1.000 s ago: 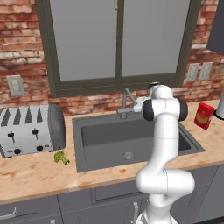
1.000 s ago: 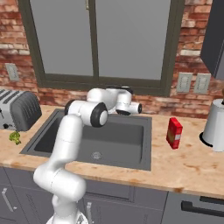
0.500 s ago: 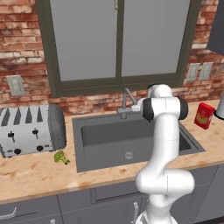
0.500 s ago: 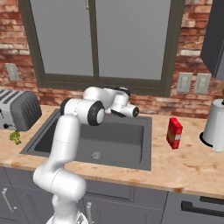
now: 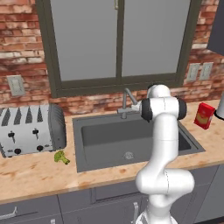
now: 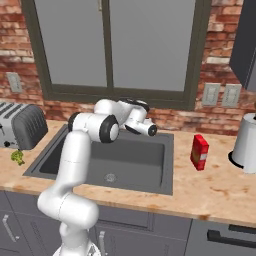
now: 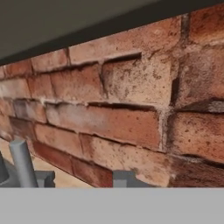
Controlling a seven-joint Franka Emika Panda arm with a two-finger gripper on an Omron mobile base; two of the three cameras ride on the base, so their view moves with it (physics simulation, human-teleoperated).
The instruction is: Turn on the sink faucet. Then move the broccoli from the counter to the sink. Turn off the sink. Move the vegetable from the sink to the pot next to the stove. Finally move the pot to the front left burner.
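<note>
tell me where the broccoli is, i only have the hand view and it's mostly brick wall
observer: the broccoli lies on the counter, between the toaster and the left rim of the sink
operator: is the claw anywhere near it
observer: no, the claw is up at the back of the sink beside the sink faucet, well to the right of the broccoli
operator: anything in the basin
observer: just the round drain, no vegetable in there
</note>
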